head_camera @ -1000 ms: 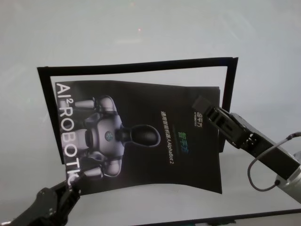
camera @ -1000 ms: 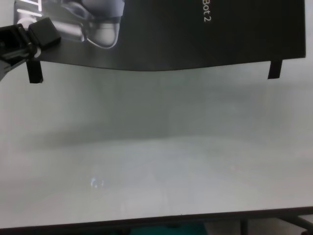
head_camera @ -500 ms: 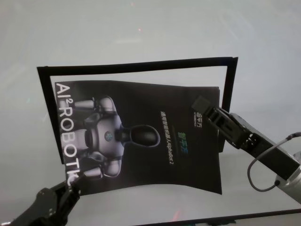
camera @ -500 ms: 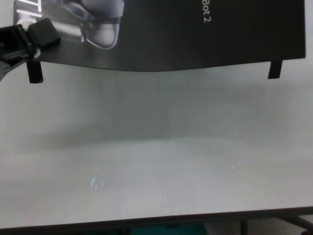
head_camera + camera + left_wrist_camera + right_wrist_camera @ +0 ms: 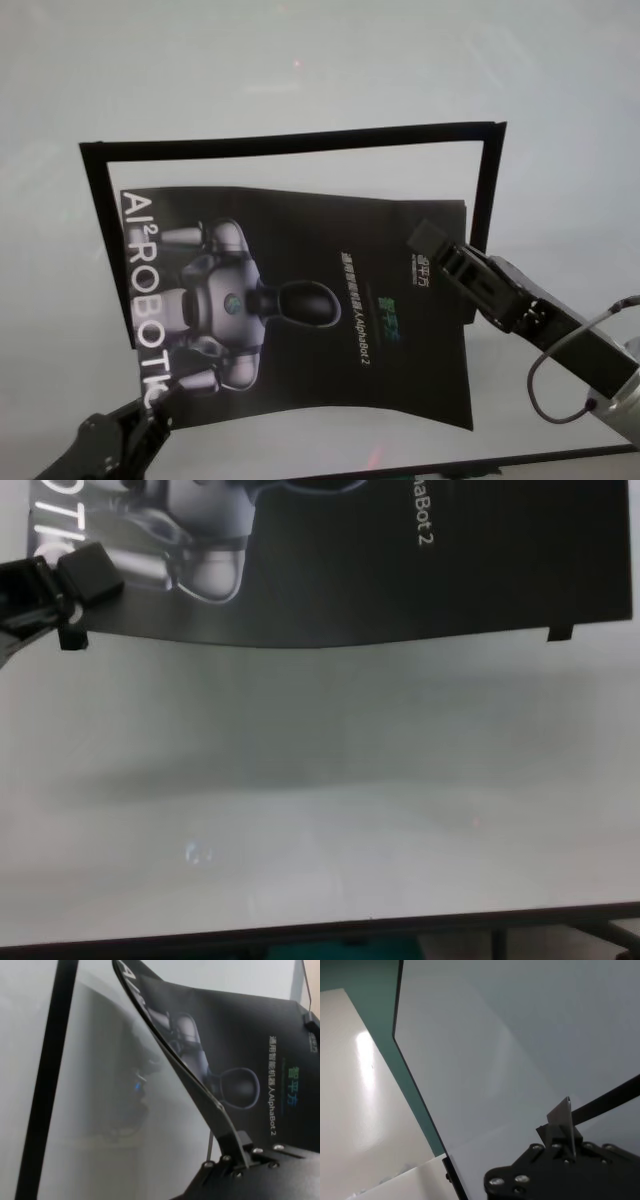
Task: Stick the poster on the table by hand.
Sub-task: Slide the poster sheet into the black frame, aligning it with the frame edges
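Observation:
The poster (image 5: 300, 300), a black sheet with a grey-white robot picture and white lettering, is held over the table (image 5: 300, 60) inside a black strip outline. My left gripper (image 5: 150, 400) is shut on its near left corner; it also shows in the chest view (image 5: 75, 572) and the left wrist view (image 5: 235, 1152). My right gripper (image 5: 428, 240) is shut on the poster's right edge. The poster sags in the middle in the chest view (image 5: 400, 560), its near edge just above the table (image 5: 320, 780). The near ends of the outline's side strips show past its near edge.
Black tape strips mark the far side (image 5: 290, 142), the left side (image 5: 100, 240) and the right side (image 5: 485, 190) of a frame on the table. One strip shows in the left wrist view (image 5: 47, 1080). The table's dark front edge (image 5: 320, 930) is near me.
The poster has moved down and slightly toward me with both grippers. In the chest view its near edge sits lower and the side strips' ends show shorter.

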